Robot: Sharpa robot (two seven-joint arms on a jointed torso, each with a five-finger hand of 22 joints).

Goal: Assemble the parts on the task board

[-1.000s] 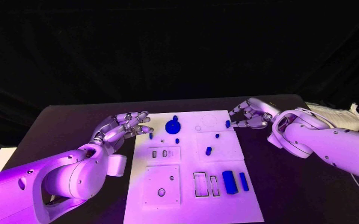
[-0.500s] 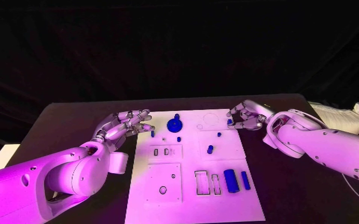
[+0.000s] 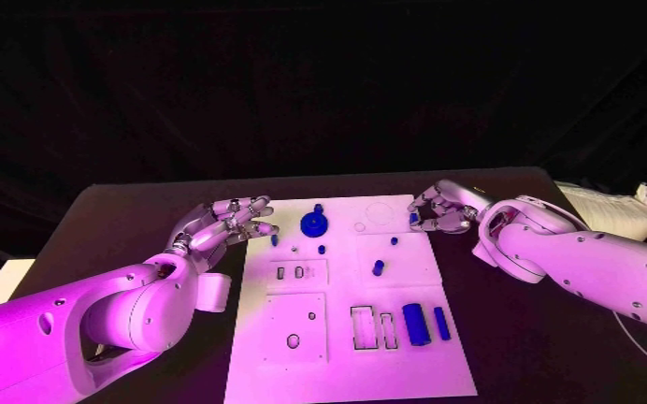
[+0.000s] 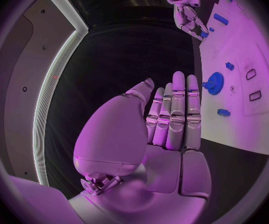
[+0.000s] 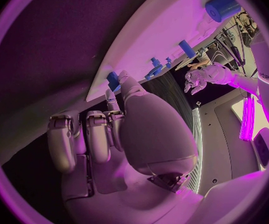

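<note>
Right hand grasp unclear

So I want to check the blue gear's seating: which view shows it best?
The head view: the gear is seen from above, unblocked, on the board. The left wrist view shows it beyond the left hand. In the right wrist view I cannot pick it out.

Both hands at task board far corners; L hand, R hand.

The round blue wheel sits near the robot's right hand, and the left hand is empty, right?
Not quite. The head view shows the wheel on the board nearer the left hand, not the right hand. The left hand does look empty.
</note>
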